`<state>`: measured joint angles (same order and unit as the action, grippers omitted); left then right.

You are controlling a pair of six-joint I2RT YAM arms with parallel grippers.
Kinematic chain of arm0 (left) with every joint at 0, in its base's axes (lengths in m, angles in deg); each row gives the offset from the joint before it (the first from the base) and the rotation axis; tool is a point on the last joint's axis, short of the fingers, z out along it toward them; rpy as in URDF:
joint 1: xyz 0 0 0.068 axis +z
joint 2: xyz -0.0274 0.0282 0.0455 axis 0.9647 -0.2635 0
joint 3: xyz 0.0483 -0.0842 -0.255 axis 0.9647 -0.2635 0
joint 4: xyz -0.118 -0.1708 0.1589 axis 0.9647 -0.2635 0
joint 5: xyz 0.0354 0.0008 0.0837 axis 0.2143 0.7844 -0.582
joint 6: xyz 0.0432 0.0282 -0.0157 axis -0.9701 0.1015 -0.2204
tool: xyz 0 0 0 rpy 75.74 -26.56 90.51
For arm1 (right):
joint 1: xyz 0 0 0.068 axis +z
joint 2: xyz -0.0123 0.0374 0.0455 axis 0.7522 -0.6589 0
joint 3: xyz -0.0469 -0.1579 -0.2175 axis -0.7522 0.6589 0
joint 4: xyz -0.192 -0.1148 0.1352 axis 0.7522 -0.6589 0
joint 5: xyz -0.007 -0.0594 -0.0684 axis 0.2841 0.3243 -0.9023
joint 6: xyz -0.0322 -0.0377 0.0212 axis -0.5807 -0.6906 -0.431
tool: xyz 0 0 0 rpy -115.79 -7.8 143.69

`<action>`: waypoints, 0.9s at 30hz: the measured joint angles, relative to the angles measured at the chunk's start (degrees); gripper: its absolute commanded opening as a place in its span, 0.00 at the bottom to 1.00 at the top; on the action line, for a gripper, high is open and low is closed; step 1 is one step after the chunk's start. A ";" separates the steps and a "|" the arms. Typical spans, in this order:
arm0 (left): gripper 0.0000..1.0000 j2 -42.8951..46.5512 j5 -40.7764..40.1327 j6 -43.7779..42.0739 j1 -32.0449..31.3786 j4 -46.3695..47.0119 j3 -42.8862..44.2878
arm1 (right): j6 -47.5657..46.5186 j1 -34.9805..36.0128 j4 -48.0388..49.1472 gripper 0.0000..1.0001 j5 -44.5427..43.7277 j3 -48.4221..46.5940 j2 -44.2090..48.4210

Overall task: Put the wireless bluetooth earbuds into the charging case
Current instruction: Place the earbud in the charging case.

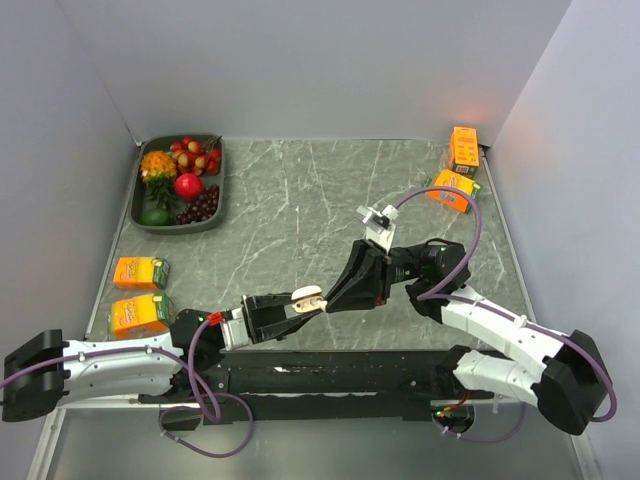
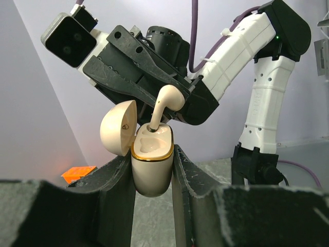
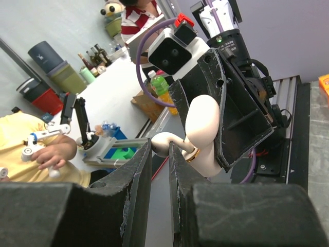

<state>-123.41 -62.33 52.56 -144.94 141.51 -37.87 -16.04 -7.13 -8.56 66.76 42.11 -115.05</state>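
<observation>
Near the table's point(image 1: 300, 200) 6 o'clock edge, just left of centre in the top view, the two arms meet above the surface. L gripper point(image 1: 290, 310) comes in from 8 o'clock w/ the charging case point(image 1: 307, 297) clamped btw its fingers, one on each side of the body. In the L wrist view the case point(image 2: 151, 170) sits upright, cream w/ a gold rim, and its lid point(image 2: 118, 126) swings open toward 10 o'clock.

R gripper point(image 1: 330, 297) reaches in from 3 o'clock, fingers pinching one cream earbud point(image 2: 167, 103). The bud is at 12 o'clock over the case mouth, head up and tilted right, stem pointing down w/ its tip at the rear socket. Can't tell if it's seated. In the R wrist view the earbud point(image 3: 162, 141) shows btw the R fingertips point(image 3: 139, 170), w/ the case just beyond at 2 o'clock.

Elsewhere on the table:
- A fruit tray point(image 1: 145, 215) at 10 o'clock.
- Two orange cartons point(image 1: 140, 272) at 8–9 o'clock.
- Two orange boxes point(image 1: 463, 148) at 1–2 o'clock.

All are well apart from the grippers.
</observation>
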 measured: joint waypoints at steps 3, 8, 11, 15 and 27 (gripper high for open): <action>0.01 0.04 -0.02 -0.02 -0.02 -0.04 0.00 | 1.22 -0.07 1.20 0.00 0.07 0.15 -0.57; 0.01 0.61 -0.04 -0.09 -0.02 -0.90 0.00 | 3.13 -0.17 2.49 0.00 0.13 0.31 -1.42; 0.01 0.63 -0.07 -0.13 -0.02 -0.96 0.00 | 3.23 -0.31 2.21 0.00 0.13 0.33 -1.42; 0.01 0.74 -0.24 -0.20 -0.02 -1.05 0.00 | 2.86 -0.68 1.01 0.02 0.15 0.31 -1.29; 0.01 1.01 -1.33 -0.17 -0.02 -3.74 0.00 | -3.06 -2.19 -10.08 0.18 0.20 0.31 1.99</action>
<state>-122.41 -63.66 52.39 -144.96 137.77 -37.87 -19.10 -9.32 -18.64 66.95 42.42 -113.06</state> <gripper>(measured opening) 0.333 0.227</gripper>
